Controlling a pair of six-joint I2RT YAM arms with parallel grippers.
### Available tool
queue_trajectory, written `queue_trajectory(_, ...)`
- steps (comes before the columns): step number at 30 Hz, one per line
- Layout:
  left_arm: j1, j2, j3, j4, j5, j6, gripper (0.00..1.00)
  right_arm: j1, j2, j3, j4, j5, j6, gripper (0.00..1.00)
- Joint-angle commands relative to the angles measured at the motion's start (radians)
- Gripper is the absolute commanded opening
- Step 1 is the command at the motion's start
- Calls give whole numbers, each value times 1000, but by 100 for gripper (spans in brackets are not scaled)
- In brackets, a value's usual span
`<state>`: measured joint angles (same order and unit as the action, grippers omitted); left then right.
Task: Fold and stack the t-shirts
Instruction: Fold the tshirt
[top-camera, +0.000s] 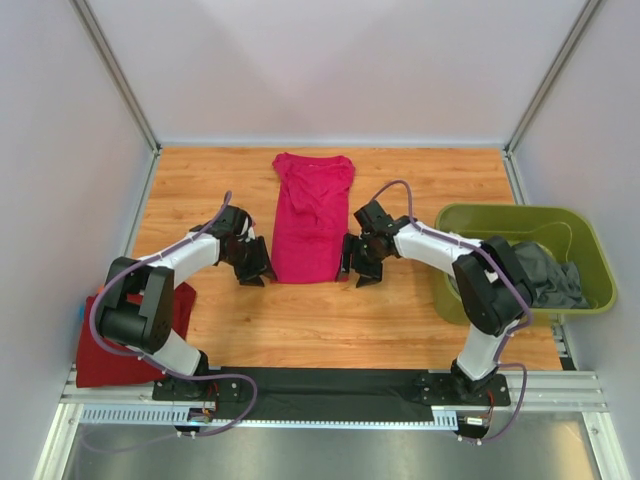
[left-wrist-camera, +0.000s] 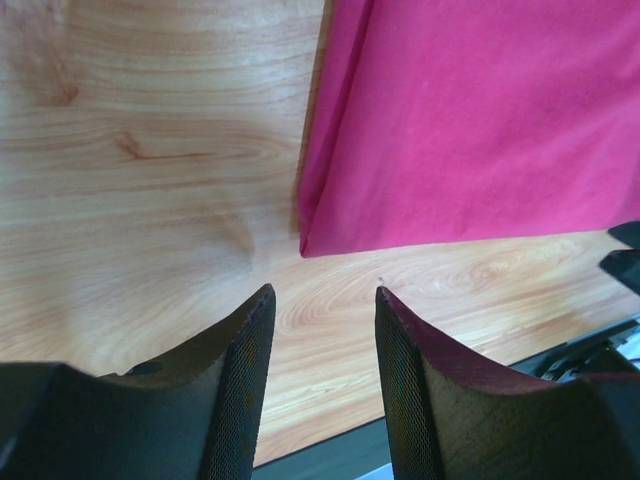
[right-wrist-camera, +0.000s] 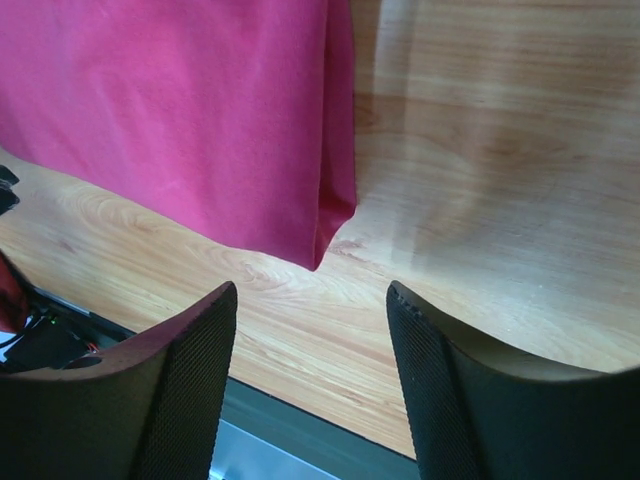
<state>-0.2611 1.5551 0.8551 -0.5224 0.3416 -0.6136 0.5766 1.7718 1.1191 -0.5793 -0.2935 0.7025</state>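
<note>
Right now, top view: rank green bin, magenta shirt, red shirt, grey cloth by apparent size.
1. green bin
2. magenta shirt
3. red shirt, partly behind left arm; may equal magenta
4. grey cloth

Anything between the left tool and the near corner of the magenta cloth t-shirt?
Nothing: only bare wooden tabletop separates the open left tool from the magenta cloth t-shirt, as the left wrist view shows.

A warm honey-coloured wood-grain worktop (top-camera: 320, 320) sits in a booth closed on three sides by plain pale walls (top-camera: 330, 60) (faintly lilac in this soft, even light). Slim silver metal posts (top-camera: 117, 75) rise at the back corners, and a ribbed aluminium rail (top-camera: 560, 390) lines the near edge.
</note>
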Motion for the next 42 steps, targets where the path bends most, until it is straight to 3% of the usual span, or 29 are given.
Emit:
queue_trajectory(1, 0, -24, -7, 57, 22, -34, 52, 5, 11, -2, 68, 19, 32, 62)
queue_trajectory(23, 0, 135, 5, 131, -56, -32, 31, 9, 120, 70, 81, 27, 26, 49)
queue_trajectory(26, 0, 143, 10, 131, -62, -29, 15, 9, 135, 76, 78, 30, 22, 39)
queue_trajectory(28, 0, 146, 15, 116, -78, -29, 0, 9, 141, 77, 73, 34, 14, 19)
queue_trajectory(30, 0, 137, 16, 98, -87, -25, 0, 8, 146, 79, 68, 39, 9, 0)
queue_trajectory(34, -9, 85, 10, 21, -111, -49, 0, 8, 137, 67, 12, 42, -31, 0)
queue_trajectory(42, -167, -105, -59, -208, -208, -190, 0, 81, -14, -93, -63, 16, -34, 0)
